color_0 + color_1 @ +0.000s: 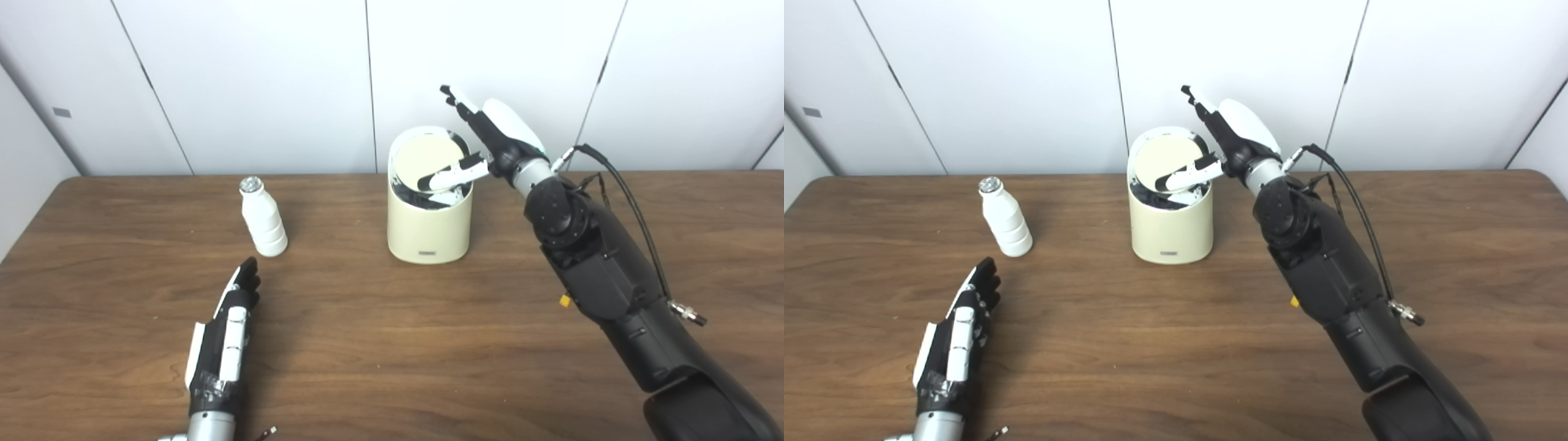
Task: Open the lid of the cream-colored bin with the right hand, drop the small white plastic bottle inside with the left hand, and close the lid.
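Note:
The cream-colored bin (429,236) stands at the table's far middle. Its round lid (425,156) is shut, and its glossy rim looks dark at the front. My right hand (493,138) is at the bin's right rim, open, with its thumb (450,176) lying across the lid's front edge and its fingers pointing up behind it. The small white plastic bottle (263,222) with a silver cap stands upright left of the bin. My left hand (226,331) is held open above the table, a little in front of the bottle and apart from it.
The brown wooden table (392,343) runs to a white panelled wall at the back. A black cable (618,190) loops along my right forearm, which crosses the table's right side.

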`<action>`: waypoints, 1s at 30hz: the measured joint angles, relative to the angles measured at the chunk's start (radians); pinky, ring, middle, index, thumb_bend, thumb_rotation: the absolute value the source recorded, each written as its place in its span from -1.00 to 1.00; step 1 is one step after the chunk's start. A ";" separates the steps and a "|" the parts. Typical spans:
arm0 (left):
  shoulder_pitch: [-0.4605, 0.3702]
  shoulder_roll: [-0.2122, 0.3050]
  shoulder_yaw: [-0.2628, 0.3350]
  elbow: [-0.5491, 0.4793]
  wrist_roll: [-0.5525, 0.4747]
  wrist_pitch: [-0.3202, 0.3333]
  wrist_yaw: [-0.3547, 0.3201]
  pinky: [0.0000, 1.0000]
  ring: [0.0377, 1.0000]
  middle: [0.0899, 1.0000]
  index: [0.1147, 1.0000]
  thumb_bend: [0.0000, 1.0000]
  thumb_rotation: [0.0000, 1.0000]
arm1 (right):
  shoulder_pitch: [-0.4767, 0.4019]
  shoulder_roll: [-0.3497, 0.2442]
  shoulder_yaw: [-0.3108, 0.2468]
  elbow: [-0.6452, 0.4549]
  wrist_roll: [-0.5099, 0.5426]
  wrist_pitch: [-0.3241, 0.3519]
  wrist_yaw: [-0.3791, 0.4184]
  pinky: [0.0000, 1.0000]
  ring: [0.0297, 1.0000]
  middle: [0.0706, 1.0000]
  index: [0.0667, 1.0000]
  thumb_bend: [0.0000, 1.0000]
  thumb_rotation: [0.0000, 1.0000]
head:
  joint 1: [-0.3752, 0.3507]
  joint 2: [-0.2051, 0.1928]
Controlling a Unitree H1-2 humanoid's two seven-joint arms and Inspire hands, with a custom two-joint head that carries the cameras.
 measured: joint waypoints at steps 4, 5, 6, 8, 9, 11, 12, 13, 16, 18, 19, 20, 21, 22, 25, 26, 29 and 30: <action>0.000 -0.001 0.000 0.000 0.000 0.000 0.000 0.99 0.95 0.94 0.90 0.13 0.81 | 0.004 0.000 -0.004 0.003 0.000 0.003 0.001 0.81 0.85 0.90 0.96 0.60 -0.21 | 0.003 0.000; 0.000 -0.001 0.000 0.000 0.000 0.000 0.000 0.99 0.95 0.94 0.90 0.13 0.81 | 0.009 0.000 -0.007 0.002 0.000 0.010 0.002 0.72 0.83 0.88 0.95 0.57 -0.13 | 0.003 0.000; 0.000 -0.001 0.000 0.000 0.000 0.000 0.000 1.00 0.96 0.94 0.90 0.12 0.81 | 0.013 0.001 -0.010 0.002 0.000 0.019 0.002 0.69 0.82 0.88 0.95 0.56 -0.10 | 0.003 0.000; 0.000 -0.001 0.000 0.000 0.000 0.000 0.000 0.99 0.95 0.94 0.90 0.09 0.83 | 0.022 0.003 -0.016 0.000 0.001 0.037 0.003 0.51 0.75 0.86 0.93 0.55 0.07 | 0.003 0.000; 0.000 -0.001 0.000 0.000 0.000 0.000 0.000 0.99 0.95 0.93 0.90 0.09 0.84 | 0.025 0.006 -0.021 -0.002 0.003 0.041 0.003 0.49 0.74 0.86 0.93 0.55 0.10 | 0.003 0.000; 0.000 -0.001 -0.001 -0.001 0.000 0.000 0.000 1.00 0.95 0.94 0.91 0.08 0.84 | 0.034 0.013 -0.038 -0.015 0.014 0.048 0.004 0.47 0.74 0.86 0.92 0.50 0.17 | 0.003 0.000; 0.000 -0.001 -0.001 -0.001 0.000 0.000 0.000 1.00 0.96 0.94 0.91 0.08 0.83 | 0.038 0.017 -0.050 -0.021 0.022 0.051 0.003 0.45 0.75 0.86 0.91 0.50 0.19 | 0.003 0.002; 0.000 -0.001 -0.001 -0.001 0.000 0.000 -0.001 1.00 0.95 0.94 0.91 0.08 0.83 | 0.043 0.022 -0.067 -0.030 0.035 0.055 0.003 0.45 0.75 0.86 0.91 0.50 0.20 | 0.003 0.002; 0.001 -0.002 -0.001 -0.002 -0.002 0.001 -0.001 1.00 0.95 0.94 0.90 0.09 0.82 | 0.060 0.033 -0.122 -0.086 0.077 0.075 0.004 0.50 0.77 0.85 0.90 0.47 0.29 | 0.003 0.002; 0.001 -0.003 -0.001 -0.003 -0.002 0.001 -0.001 1.00 0.96 0.94 0.91 0.09 0.82 | 0.075 0.033 -0.152 -0.138 0.100 0.098 0.009 0.53 0.77 0.84 0.90 0.44 0.34 | 0.006 0.000; 0.002 -0.003 -0.002 -0.003 -0.002 0.002 -0.001 1.00 0.95 0.94 0.90 0.07 0.83 | 0.084 0.032 -0.164 -0.171 0.110 0.120 0.014 0.56 0.78 0.84 0.90 0.41 0.35 | 0.006 0.000; 0.002 -0.002 -0.002 -0.003 -0.002 0.001 -0.001 1.00 0.95 0.94 0.90 0.05 0.82 | 0.094 0.031 -0.173 -0.195 0.113 0.128 0.019 0.59 0.79 0.83 0.89 0.38 0.37 | 0.006 0.000; 0.002 -0.003 -0.002 -0.003 -0.002 0.001 -0.001 1.00 0.95 0.94 0.90 0.04 0.82 | 0.105 0.029 -0.179 -0.221 0.115 0.140 0.026 0.61 0.80 0.83 0.89 0.37 0.39 | 0.006 0.000; 0.002 -0.003 -0.003 -0.003 -0.001 0.001 -0.001 1.00 0.95 0.94 0.90 0.02 0.83 | 0.118 0.026 -0.184 -0.241 0.117 0.150 0.032 0.62 0.80 0.83 0.89 0.34 0.41 | 0.006 0.000; 0.002 -0.002 -0.005 -0.003 -0.001 0.000 -0.002 0.99 0.95 0.93 0.90 0.00 0.83 | 0.163 0.013 -0.206 -0.279 0.126 0.155 0.057 0.60 0.77 0.83 0.89 0.29 0.44 | 0.011 -0.003; 0.002 -0.002 -0.005 -0.003 -0.001 0.000 -0.002 0.99 0.95 0.93 0.90 -0.01 0.83 | 0.185 0.010 -0.218 -0.295 0.129 0.155 0.064 0.59 0.76 0.83 0.89 0.28 0.45 | 0.009 -0.002; 0.002 -0.002 -0.004 -0.003 -0.001 0.000 -0.001 0.99 0.95 0.94 0.90 0.00 0.79 | 0.247 0.002 -0.252 -0.332 0.146 0.157 0.073 0.62 0.77 0.83 0.89 0.27 0.49 | 0.008 -0.002; 0.002 -0.002 -0.003 -0.003 -0.002 0.000 -0.001 0.99 0.95 0.94 0.91 0.00 0.78 | 0.265 -0.001 -0.264 -0.346 0.157 0.157 0.075 0.66 0.79 0.84 0.89 0.26 0.51 | 0.008 -0.002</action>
